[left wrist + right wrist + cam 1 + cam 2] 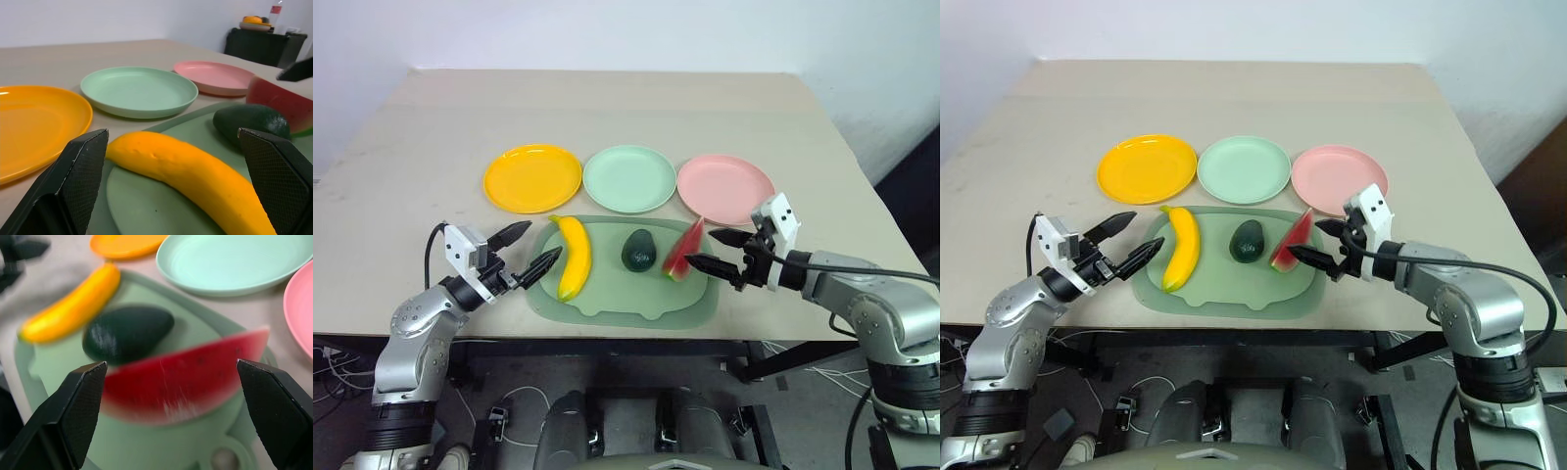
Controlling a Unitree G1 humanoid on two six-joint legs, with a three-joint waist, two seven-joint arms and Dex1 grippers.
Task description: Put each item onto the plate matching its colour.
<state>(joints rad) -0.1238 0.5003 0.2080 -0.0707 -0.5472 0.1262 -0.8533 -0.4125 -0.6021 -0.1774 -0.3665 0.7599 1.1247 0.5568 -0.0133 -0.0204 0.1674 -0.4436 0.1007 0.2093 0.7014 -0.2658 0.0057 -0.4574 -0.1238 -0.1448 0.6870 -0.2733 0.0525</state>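
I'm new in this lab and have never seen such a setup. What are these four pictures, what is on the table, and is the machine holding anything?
It is a humanoid robot with two arms, each ending in a two-fingered gripper. Two pictures come from its head, looking down over the table. The other two come from cameras on its wrists, looking out between the black fingers.

At the back stand three plates: yellow plate, green plate, pink plate. In front lies a green tray holding a banana, an avocado and a watermelon slice.

Nothing is held. The left gripper is open beside the banana, the right gripper open beside the watermelon slice.
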